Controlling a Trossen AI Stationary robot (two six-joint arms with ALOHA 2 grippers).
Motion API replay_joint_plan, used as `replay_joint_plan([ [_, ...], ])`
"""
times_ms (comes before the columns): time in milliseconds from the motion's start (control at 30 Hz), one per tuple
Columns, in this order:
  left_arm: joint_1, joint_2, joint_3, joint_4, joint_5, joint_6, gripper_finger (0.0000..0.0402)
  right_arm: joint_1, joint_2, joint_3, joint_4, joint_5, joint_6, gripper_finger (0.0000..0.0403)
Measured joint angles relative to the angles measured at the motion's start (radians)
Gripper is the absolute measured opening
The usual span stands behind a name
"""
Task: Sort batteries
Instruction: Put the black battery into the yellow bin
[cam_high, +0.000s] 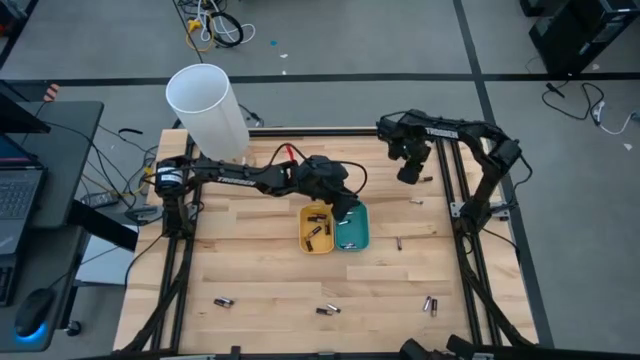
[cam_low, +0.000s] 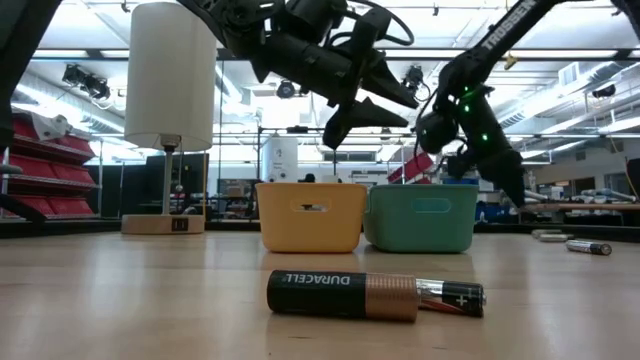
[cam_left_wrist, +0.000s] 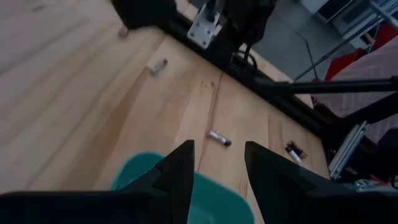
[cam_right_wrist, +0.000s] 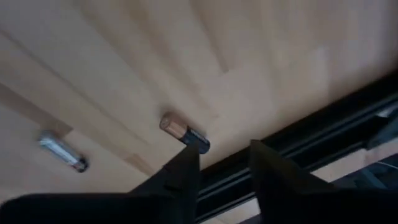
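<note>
Wooden surface (cam_high: 260, 280) — right hand (cam_right_wrist: 224, 163), parted and empty, hovers above a battery (cam_right_wrist: 185, 133); next, descend and pinch it.

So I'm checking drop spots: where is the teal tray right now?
In the high view the teal tray sits mid-table, touching the yellow tray on its right side, directly under the left gripper.

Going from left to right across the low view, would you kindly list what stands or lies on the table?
White lamp → yellow tray → Duracell battery lying nearest the camera → teal tray → silvery battery far off at the right.
</note>
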Motion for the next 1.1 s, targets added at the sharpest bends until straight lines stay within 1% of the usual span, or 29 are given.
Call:
replay_joint_plan([
  [133, 0.005, 0.000, 0.000, 0.025, 0.000, -0.003, 0.0158, 0.033, 0.046, -0.058, -0.003, -0.001, 0.001, 0.0176],
  [267, 0.005, 0.000, 0.000, 0.024, 0.000, -0.003, 0.0158, 0.078, 0.056, -0.130, -0.009, -0.002, 0.004, 0.0204],
  [400, 0.004, 0.000, 0.000, 0.019, 0.000, -0.003, 0.0158, 0.103, 0.054, -0.216, 0.028, 0.004, -0.024, 0.0214],
  [533, 0.004, 0.000, 0.000, 0.021, -0.006, -0.003, 0.0158, 0.109, 0.051, -0.283, 0.122, 0.027, -0.033, 0.0212],
  [633, 0.004, 0.000, 0.000, 0.023, -0.006, -0.002, 0.0158, 0.112, 0.047, -0.301, 0.138, 0.023, -0.042, 0.0197],
  [700, 0.004, 0.000, 0.000, 0.022, -0.006, -0.002, 0.0158, 0.121, 0.048, -0.299, 0.138, 0.023, -0.041, 0.0173],
  [767, 0.004, 0.000, 0.000, 0.023, -0.006, -0.002, 0.0158, 0.134, 0.048, -0.291, 0.132, 0.009, -0.035, 0.0133],
  [867, 0.005, 0.000, 0.000, 0.022, -0.006, -0.003, 0.0158, 0.152, 0.049, -0.275, 0.129, -0.034, -0.025, 0.0052],
  [900, 0.006, 0.000, 0.000, 0.022, -0.006, -0.003, 0.0158, 0.155, 0.049, -0.271, 0.127, -0.041, -0.019, 0.0031],
  [967, 0.006, 0.000, 0.000, 0.022, -0.006, -0.003, 0.0158, 0.163, 0.049, -0.267, 0.127, -0.053, 0.010, 0.0024],
  [1100, 0.011, 0.000, 0.000, 0.023, -0.008, -0.008, 0.0158, 0.177, 0.033, -0.260, 0.127, -0.077, 0.052, 0.0037],
])
